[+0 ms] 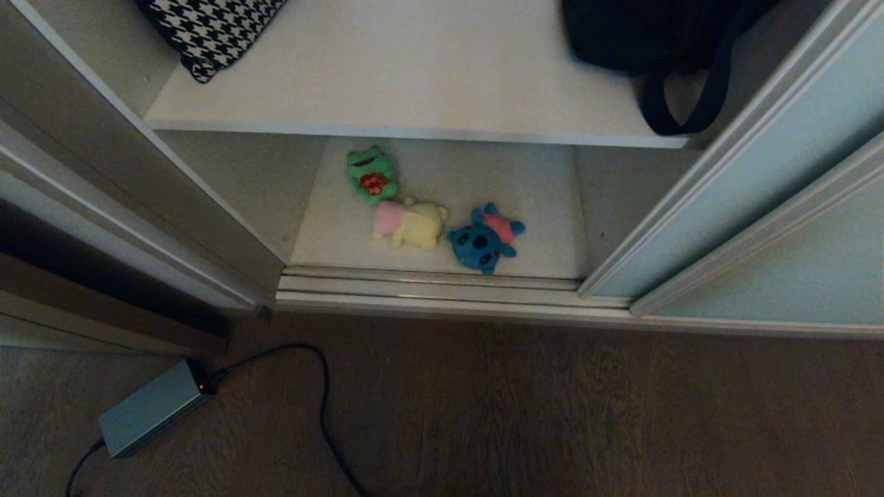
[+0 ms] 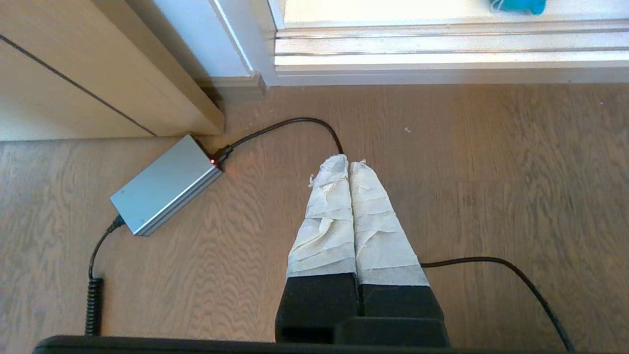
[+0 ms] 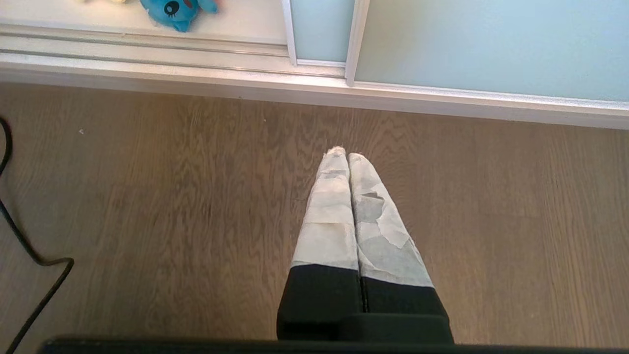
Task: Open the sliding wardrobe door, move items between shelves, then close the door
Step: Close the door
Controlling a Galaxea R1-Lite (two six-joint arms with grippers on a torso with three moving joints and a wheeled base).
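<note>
The door (image 1: 780,207) stands slid to the right, the wardrobe open; on the lower shelf (image 1: 539,186) lie a green toy (image 1: 371,174), the yellow toy (image 1: 411,223) touching it, and the blue toy (image 1: 483,239) just beside, near the track (image 1: 428,290); the upper shelf (image 1: 414,83) bears a houndstooth cloth (image 1: 207,27) and a dark bag (image 1: 649,41); a grey adapter (image 1: 152,407) with its cable (image 1: 321,407) lies on the floor (image 1: 587,414); the left gripper (image 2: 348,163) and right gripper (image 3: 342,153) hang over the floor, fingers pressed together, empty.

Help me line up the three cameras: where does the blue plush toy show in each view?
Head view: blue plush toy at the lower shelf's front edge, right of the yellow one.
Left wrist view: only a blue sliver at the top edge.
Right wrist view: top left.
Shared landmark: the pale metal door track.
</note>
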